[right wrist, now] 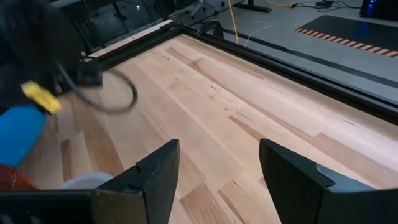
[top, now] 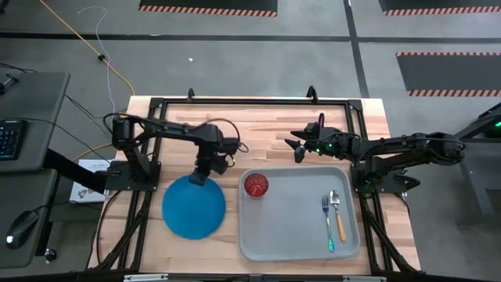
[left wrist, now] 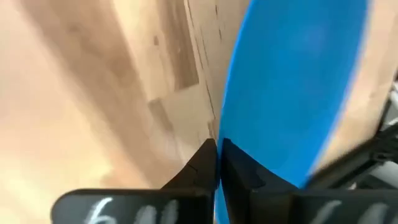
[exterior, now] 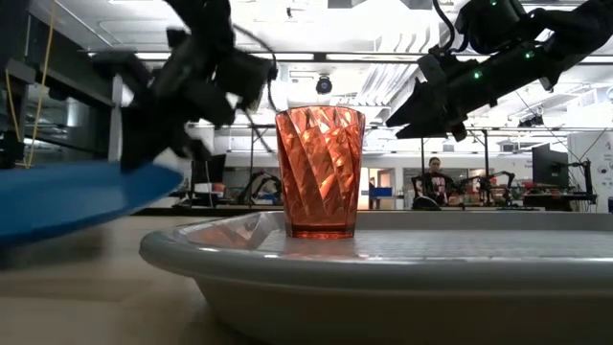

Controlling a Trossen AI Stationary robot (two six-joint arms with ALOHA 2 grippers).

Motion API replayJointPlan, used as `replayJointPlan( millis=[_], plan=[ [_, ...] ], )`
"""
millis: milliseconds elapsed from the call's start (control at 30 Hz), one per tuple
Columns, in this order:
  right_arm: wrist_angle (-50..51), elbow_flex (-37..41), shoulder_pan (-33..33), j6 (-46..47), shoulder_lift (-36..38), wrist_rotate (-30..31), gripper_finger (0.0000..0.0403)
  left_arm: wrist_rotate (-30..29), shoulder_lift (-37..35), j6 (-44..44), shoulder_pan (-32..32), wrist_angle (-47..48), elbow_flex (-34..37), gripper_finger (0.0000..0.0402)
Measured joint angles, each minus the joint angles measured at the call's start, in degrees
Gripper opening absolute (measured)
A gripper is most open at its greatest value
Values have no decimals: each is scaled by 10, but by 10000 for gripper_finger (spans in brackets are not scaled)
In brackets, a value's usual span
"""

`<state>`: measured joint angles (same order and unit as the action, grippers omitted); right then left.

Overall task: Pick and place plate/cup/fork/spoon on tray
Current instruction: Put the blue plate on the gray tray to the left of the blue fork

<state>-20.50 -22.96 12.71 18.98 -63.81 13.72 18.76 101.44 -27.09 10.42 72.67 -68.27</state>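
Note:
The bright-blue plate [top: 193, 207] is to the left of the light-grey tray [top: 291, 233], held by my left gripper [top: 201, 177], which is shut on its far rim. The red-orange cup [top: 256, 185] stands upright in the tray's far left corner. The fork [top: 328, 222] and the spoon [top: 337, 213] lie side by side at the tray's right. My right gripper [top: 298, 146] is open and empty above the table, beyond the tray's far edge. My left gripper pinches the plate's far rim [left wrist: 225, 144] between its two fingers, coming from above and from the far side. The plate is lifted off the table and tilted in the low view [exterior: 67, 201], extending away from the fingers toward the table's near edge.
A black metal frame [top: 250, 102] runs along the table's far and side edges. Bare wood lies between the plate and the tray and beyond the tray's far edge. A person [exterior: 433, 182] stands in the room far behind the table.

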Motion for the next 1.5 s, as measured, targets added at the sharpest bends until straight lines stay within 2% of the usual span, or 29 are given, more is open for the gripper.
replayJointPlan(
  millis=[333,567,700,833,933,1033,1200,1300,1500],
  plan=[
    [3,0,0,-2,0,0,213,-9,-90,80,24,174,-186,1],
    [1,0,0,-2,0,0,213,24,-156,146,19,159,-322,1],
    [-9,0,0,0,0,0,213,0,-178,152,19,43,-365,1],
    [-36,0,0,0,0,-1,213,-68,-185,163,19,-131,-366,1],
    [-65,0,0,-14,0,-19,213,-195,-175,165,24,-204,-366,0],
    [-78,0,0,-38,0,-54,213,-304,-159,179,49,-223,-366,0],
    [-56,0,0,-64,0,-49,213,-299,-160,206,96,-265,-327,0],
    [-56,0,0,-87,0,-47,213,-292,-178,209,115,-317,-268,0],
    [-74,0,0,-120,4,-27,213,-259,-228,227,146,-479,-135,0]
  ],
)
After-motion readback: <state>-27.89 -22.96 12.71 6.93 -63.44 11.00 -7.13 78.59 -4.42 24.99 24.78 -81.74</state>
